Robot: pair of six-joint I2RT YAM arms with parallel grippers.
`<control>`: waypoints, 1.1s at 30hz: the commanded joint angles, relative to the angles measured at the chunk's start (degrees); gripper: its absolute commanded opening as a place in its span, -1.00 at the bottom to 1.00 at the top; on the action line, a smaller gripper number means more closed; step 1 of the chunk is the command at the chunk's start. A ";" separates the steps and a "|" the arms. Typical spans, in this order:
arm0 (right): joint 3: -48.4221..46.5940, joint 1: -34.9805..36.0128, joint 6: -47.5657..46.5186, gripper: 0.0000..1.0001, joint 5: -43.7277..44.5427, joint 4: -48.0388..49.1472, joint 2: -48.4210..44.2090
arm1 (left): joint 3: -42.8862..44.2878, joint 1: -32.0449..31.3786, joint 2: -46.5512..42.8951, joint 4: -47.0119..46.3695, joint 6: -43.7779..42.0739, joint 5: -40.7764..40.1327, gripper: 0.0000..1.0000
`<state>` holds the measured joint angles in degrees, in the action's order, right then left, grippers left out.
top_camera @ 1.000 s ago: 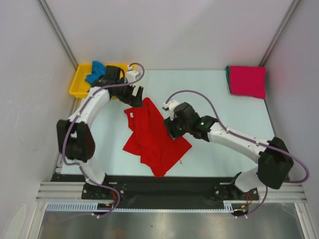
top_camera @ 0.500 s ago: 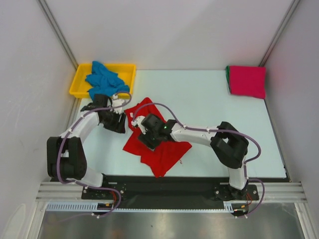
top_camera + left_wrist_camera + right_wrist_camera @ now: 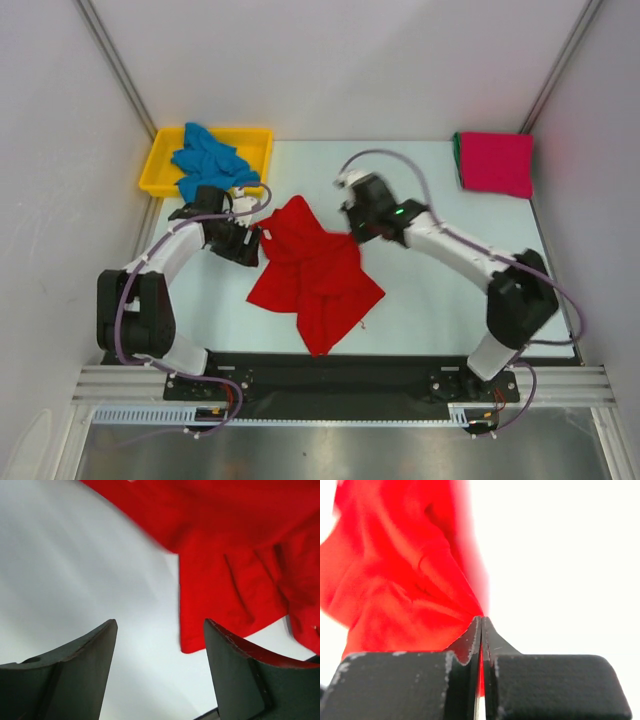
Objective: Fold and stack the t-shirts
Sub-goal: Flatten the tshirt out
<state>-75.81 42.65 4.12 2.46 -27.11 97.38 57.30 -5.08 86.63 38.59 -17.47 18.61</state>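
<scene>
The red t-shirt (image 3: pixel 315 275) lay crumpled in the middle of the surface (image 3: pixel 440 300), one corner clamped in the right tool (image 3: pixel 352 228). The left tool (image 3: pixel 248 243) gaped empty just beside its left edge. I judged it should take that edge, then both draw the cloth flat toward the bare room on the right.

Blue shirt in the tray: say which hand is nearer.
Left. The left hand sits on the near side of the blue shirt; the right hand is far to its right, gripping the red shirt.
</scene>
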 commanded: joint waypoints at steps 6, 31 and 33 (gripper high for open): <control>5.05 -29.81 -2.54 -1.00 5.88 -7.86 -15.46 | 3.70 -0.28 -3.22 -0.71 0.07 1.25 0.51; -4.86 4.27 12.58 0.57 7.82 5.49 6.84 | -1.84 -3.54 -0.76 -3.87 -0.46 0.46 0.52; -7.24 4.72 12.32 0.50 10.53 4.10 11.48 | -1.40 -2.40 -1.29 -3.61 -0.63 0.11 0.51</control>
<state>-79.15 47.07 14.59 7.14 -21.85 103.83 54.78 -9.54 87.39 35.86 -18.02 18.17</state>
